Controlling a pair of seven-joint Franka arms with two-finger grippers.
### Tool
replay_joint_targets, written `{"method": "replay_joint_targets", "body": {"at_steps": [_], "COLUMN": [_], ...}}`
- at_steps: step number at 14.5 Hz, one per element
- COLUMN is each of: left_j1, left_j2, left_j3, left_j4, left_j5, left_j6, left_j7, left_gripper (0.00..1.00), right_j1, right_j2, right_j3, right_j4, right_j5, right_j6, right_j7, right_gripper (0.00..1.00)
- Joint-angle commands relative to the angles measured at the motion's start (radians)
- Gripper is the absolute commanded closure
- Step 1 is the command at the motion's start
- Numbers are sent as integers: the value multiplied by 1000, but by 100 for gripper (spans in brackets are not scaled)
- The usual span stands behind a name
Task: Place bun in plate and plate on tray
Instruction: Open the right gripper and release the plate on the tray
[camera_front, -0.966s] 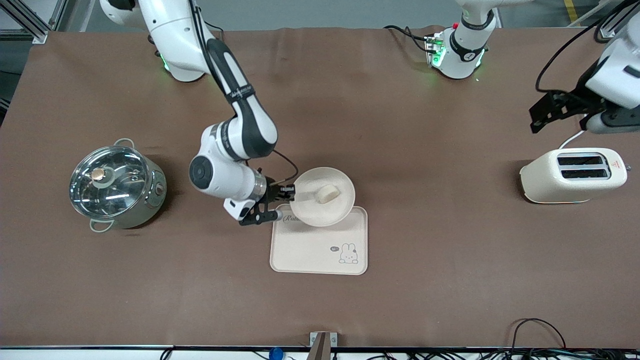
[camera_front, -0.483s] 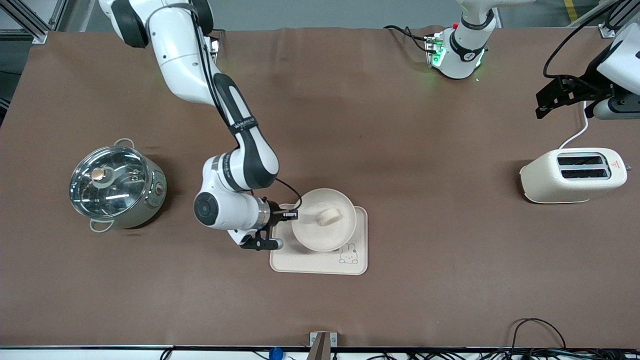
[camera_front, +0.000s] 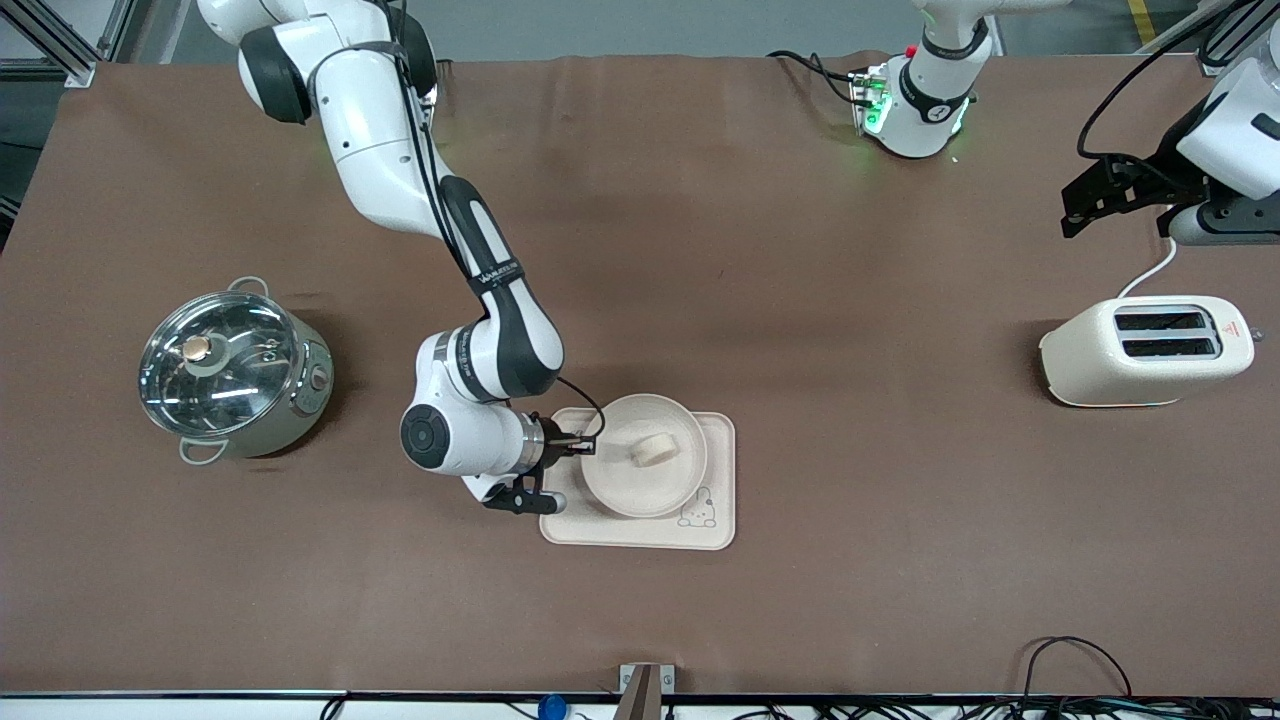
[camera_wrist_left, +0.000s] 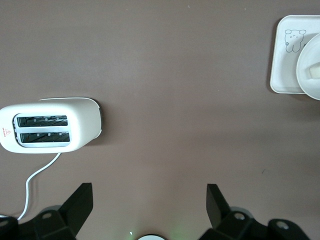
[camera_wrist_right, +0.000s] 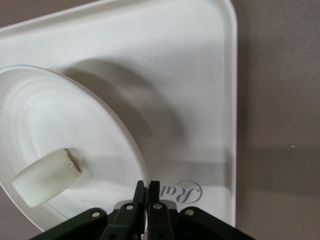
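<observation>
The round cream plate (camera_front: 645, 470) is over the cream rectangular tray (camera_front: 715, 525), with the small pale bun (camera_front: 652, 450) lying in it. My right gripper (camera_front: 583, 446) is shut on the plate's rim at the side toward the right arm's end of the table. In the right wrist view the black fingers (camera_wrist_right: 148, 192) pinch the plate's rim (camera_wrist_right: 120, 135); the bun (camera_wrist_right: 46, 176) lies inside, and the tray (camera_wrist_right: 200, 100) with its "Rabbit" script lies beneath. My left gripper (camera_front: 1085, 200) is open, waiting in the air above the toaster; its wrist view shows the tray (camera_wrist_left: 282, 60) far off.
A cream toaster (camera_front: 1145, 350) with a white cord stands at the left arm's end of the table. A steel pot (camera_front: 232, 368) with a glass lid stands at the right arm's end. Brown table surface surrounds the tray.
My right gripper has carried the plate with the bun toward the front camera, from the tray's farther edge to over the tray's middle. The left arm shifted only slightly.
</observation>
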Motion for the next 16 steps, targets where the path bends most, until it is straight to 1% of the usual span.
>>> {"method": "replay_joint_targets", "body": {"at_steps": [1, 8, 9, 10, 11, 13, 15, 16], "left_j1": [-5, -2, -2, -2, -2, -2, -2, -2], "left_j2": [-19, -15, -15, -15, -16, -18, -16, -16], "left_j3": [1, -1, 1, -1, -1, -1, -1, 1], "left_j4": [-32, -31, -31, -29, -29, -31, -29, -29], "left_j5": [2, 0, 0, 0, 0, 0, -1, -1], "left_j6": [32, 43, 43, 43, 43, 41, 43, 43], "left_j7": [13, 13, 13, 13, 13, 13, 13, 12], "left_gripper": [0, 0, 0, 0, 0, 0, 0, 0], "right_j1": [-28, -21, -16, -17, -21, -16, -17, -24], "right_j2": [26, 37, 37, 37, 37, 33, 7, -21], "right_j3": [15, 18, 18, 19, 19, 19, 21, 21], "right_j4": [33, 31, 30, 27, 25, 25, 25, 25], "right_j5": [-19, -19, -19, -17, -17, -14, -8, -7], "right_j6": [14, 39, 39, 40, 40, 42, 39, 34], "right_j7": [22, 20, 17, 12, 11, 20, 26, 22], "right_gripper": [100, 100, 91, 64, 47, 36, 25, 24]}}
